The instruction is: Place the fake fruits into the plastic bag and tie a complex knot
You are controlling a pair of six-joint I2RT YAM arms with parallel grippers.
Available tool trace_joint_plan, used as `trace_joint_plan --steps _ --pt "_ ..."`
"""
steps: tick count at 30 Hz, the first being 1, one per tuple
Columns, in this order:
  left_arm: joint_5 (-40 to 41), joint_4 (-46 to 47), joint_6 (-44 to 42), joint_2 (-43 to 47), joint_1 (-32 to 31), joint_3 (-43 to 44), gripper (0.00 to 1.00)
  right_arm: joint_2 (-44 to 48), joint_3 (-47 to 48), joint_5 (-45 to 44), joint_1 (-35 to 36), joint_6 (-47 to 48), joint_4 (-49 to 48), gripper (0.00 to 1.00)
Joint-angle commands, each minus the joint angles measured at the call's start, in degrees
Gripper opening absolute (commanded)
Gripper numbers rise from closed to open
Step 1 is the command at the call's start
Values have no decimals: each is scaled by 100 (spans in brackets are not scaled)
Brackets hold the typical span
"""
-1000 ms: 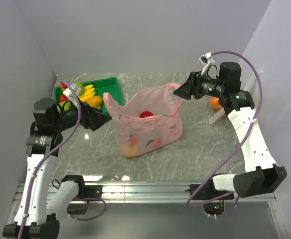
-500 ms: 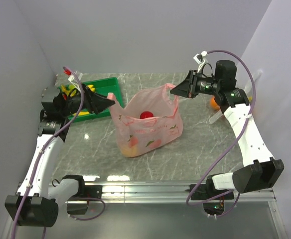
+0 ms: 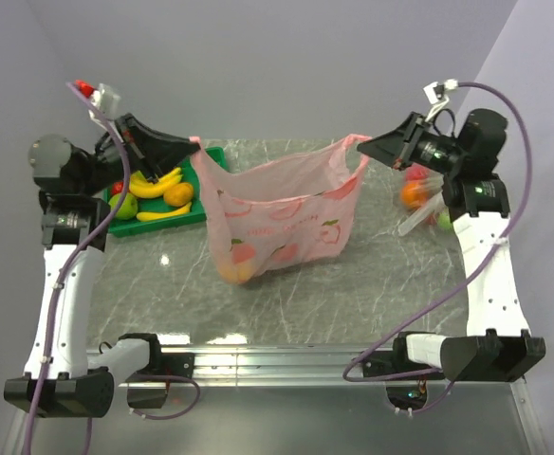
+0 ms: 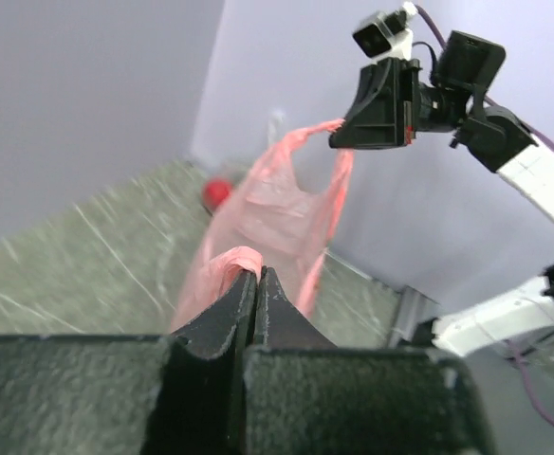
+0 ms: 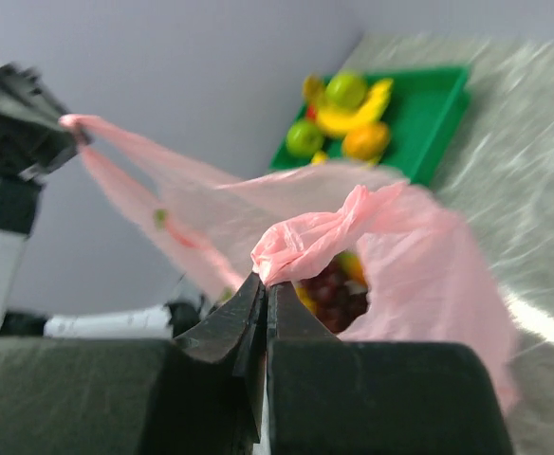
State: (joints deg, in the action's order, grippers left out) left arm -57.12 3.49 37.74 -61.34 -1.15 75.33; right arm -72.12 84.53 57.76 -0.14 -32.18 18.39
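I'm seeing the desk lying open along its near side, with walls crowding both arms. The pink plastic bag is hanging stretched over the middle, the left gripper and right gripper each pinching a handle loop. Only the right wrist view is showing dark grapes inside it. Bananas are lying in the green tray.
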Motion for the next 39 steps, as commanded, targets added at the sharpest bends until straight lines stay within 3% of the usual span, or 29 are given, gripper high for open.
trace_joint_plan --steps 1,4,8,12,15,21,26,32,36,39 --pt "61 -540 -827 0 106 754 0 391 318 17 -249 -123 -443 0" --pt "149 -979 -1259 8 334 773 0 470 -41 -63 -258 265 -161 0" --pt "403 -1394 -1654 262 396 72 0 611 -857 -238 -258 713 -2 0" --pt "939 -1939 -2786 711 605 -676 0 988 -1430 -528 -267 775 -168 0" --pt "608 -2027 -2895 712 1053 -1064 0 1313 -1799 -950 -302 609 -362 0" --pt "-490 -1598 -2272 316 1810 -749 0 1920 -2090 -1626 -460 -7 -880 0" --pt "-730 -1789 -2341 26 1837 -361 1 2096 -2318 -1803 -452 -139 -1101 0" --pt "-739 -2167 -2859 280 1837 -703 1 1938 -2555 -1478 -434 36 -961 0" --pt "-546 -2990 -3980 553 1829 -757 0 1964 -2740 -1364 -434 169 -881 0" --pt "-449 -3537 -4378 615 1837 -590 19 2105 -2828 -1276 -425 151 -960 0"
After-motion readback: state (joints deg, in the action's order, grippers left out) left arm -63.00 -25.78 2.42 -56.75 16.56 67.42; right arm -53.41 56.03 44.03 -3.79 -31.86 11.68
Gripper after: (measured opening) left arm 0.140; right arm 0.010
